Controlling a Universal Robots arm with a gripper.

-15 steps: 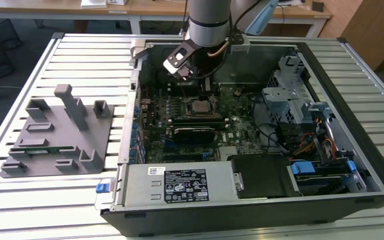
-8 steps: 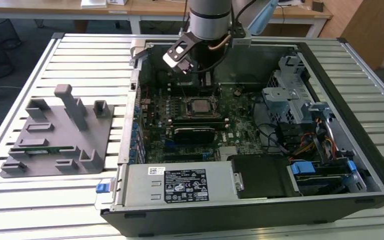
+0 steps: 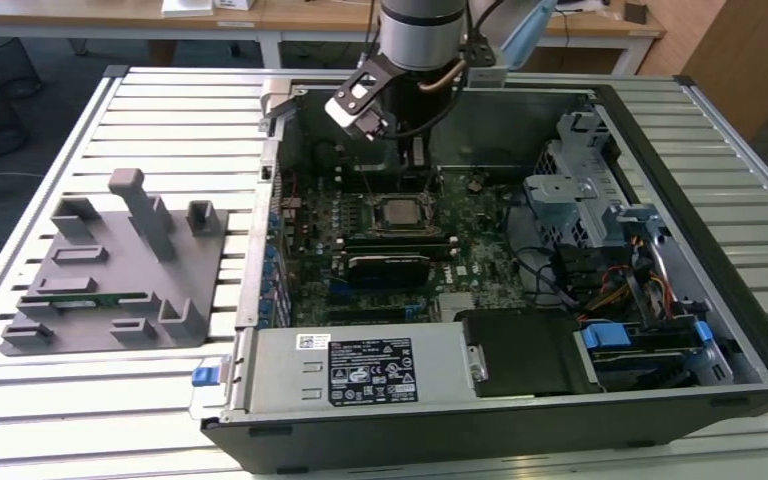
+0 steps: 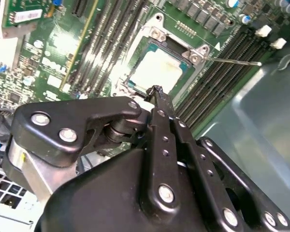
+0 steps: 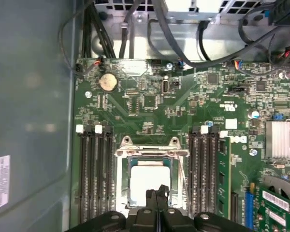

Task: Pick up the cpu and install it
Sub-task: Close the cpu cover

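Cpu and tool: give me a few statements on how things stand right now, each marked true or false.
1. The cpu lies in the socket on the motherboard. True.
2. The tool grips the cpu between its fingers. False: the tool is shut on nothing, close over the cpu.
3. A green memory stick lies on the grey fixture at the exterior view's left. True.
4. The case is closed up. False: its side is open and the motherboard is exposed.
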